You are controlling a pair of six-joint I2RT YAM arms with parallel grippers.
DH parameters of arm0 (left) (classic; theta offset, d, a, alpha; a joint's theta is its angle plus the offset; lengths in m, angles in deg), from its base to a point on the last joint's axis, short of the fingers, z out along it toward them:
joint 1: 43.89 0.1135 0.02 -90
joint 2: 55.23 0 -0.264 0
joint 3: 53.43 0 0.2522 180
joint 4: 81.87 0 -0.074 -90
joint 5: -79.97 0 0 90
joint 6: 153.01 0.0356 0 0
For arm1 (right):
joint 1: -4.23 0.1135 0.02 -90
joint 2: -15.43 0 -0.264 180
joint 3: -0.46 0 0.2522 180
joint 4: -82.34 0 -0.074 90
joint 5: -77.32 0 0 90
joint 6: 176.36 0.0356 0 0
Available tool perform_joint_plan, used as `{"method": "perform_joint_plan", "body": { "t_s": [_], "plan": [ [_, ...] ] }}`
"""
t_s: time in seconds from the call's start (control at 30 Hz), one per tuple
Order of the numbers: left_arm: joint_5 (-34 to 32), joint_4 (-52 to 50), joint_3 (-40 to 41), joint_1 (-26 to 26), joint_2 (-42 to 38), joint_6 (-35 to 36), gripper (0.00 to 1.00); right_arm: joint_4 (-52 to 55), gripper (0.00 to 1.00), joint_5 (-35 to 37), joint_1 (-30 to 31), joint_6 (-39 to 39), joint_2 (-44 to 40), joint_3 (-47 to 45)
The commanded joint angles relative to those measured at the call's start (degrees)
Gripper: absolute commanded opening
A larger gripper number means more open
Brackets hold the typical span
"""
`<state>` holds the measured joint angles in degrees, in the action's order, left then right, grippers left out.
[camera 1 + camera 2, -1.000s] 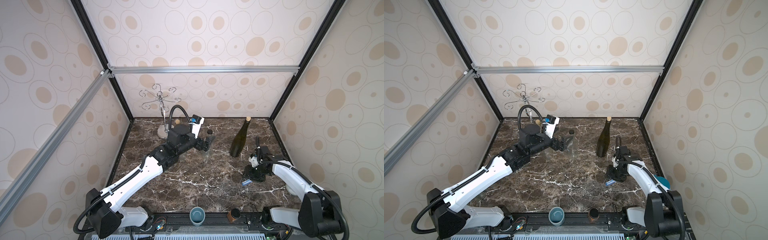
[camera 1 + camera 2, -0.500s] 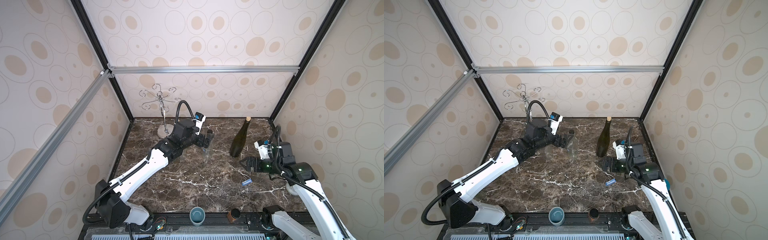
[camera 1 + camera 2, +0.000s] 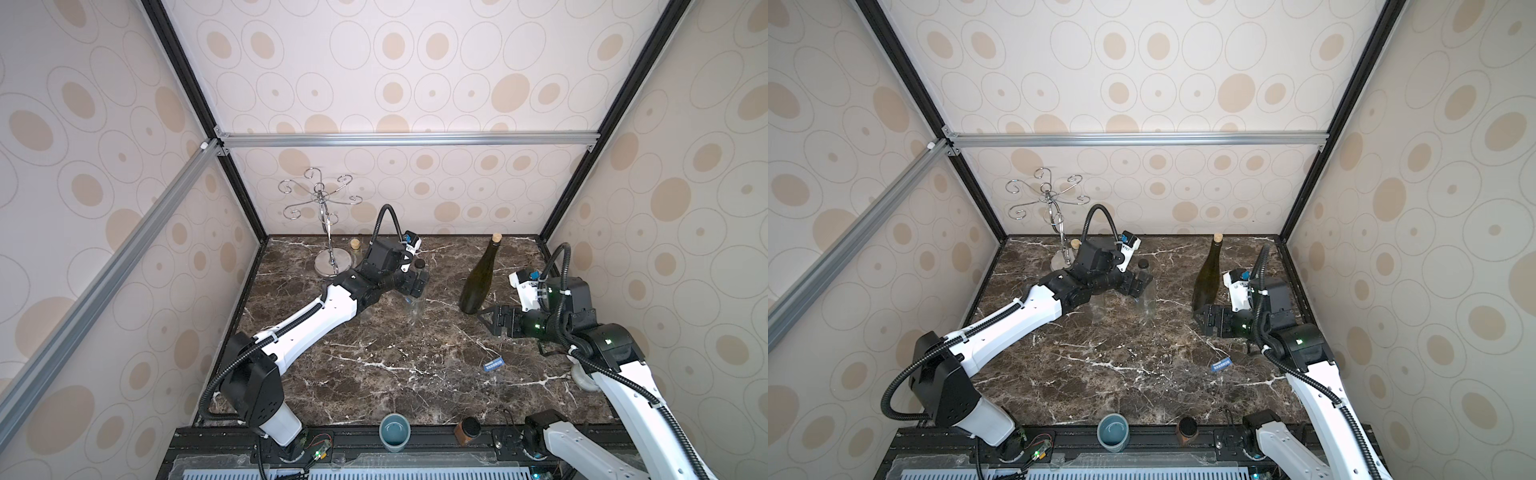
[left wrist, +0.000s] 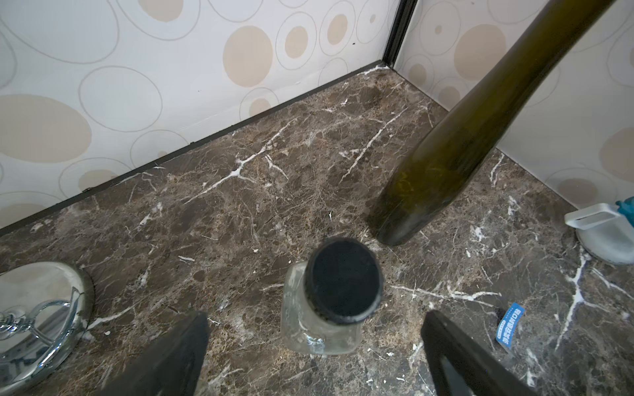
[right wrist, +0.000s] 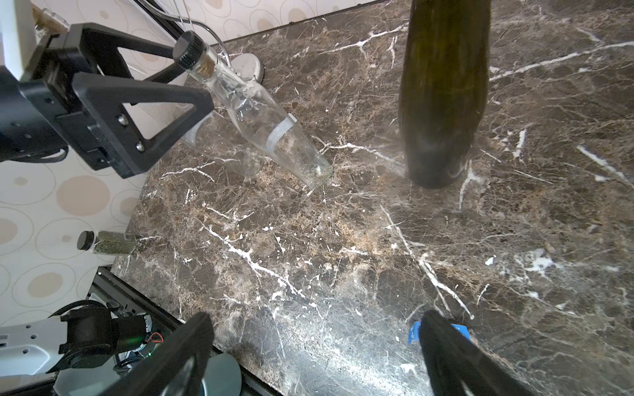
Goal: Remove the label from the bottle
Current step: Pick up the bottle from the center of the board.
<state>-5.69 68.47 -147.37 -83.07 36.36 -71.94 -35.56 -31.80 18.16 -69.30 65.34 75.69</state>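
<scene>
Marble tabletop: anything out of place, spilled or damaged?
One thing: a small blue label lies loose on the dark marble tabletop, near the right gripper and apart from both bottles. The clear glass bottle with black cap and the dark green glass bottle stand upright. No spill visible.

Both top views sit high at the cell's front, tilted down toward the back wall and far off. They are near-identical frames of the whole marble table (image 3: 374,353), left arm (image 3: 320,316) and right arm (image 3: 623,386). The left wrist view is close over the clear bottle (image 4: 322,308) and looks down and on to the back right corner. It catches the green bottle (image 4: 446,154) and the blue label (image 4: 510,325). The right wrist view is high over the table, facing across toward the left arm. It shows the same two bottles and part of the label. All four views share those three things.
</scene>
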Motion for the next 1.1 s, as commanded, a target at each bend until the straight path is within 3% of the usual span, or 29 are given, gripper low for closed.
{"method": "perform_joint_plan", "body": {
  "t_s": [0.0,0.63,0.77,1.07],
  "plan": [
    [-0.74,0.7,-3.78,0.5,1.61,2.03,0.88,-0.35,0.96,1.14,0.47,-0.89,0.38,1.11],
    [1.71,3.86,-6.96,0.59,6.84,3.54,0.45,-2.28,0.94,2.15,0.43,-1.31,1.76,-0.47],
    [1.73,4.38,-6.82,0.59,6.8,3.68,0.3,-2.53,0.94,2.15,0.41,-1.35,2.03,-0.48],
    [-0.67,3.96,-7.08,0.59,5.2,3.18,0.2,-2.63,0.93,1.8,0.44,-0.98,1.59,-0.83]
  ]
}}
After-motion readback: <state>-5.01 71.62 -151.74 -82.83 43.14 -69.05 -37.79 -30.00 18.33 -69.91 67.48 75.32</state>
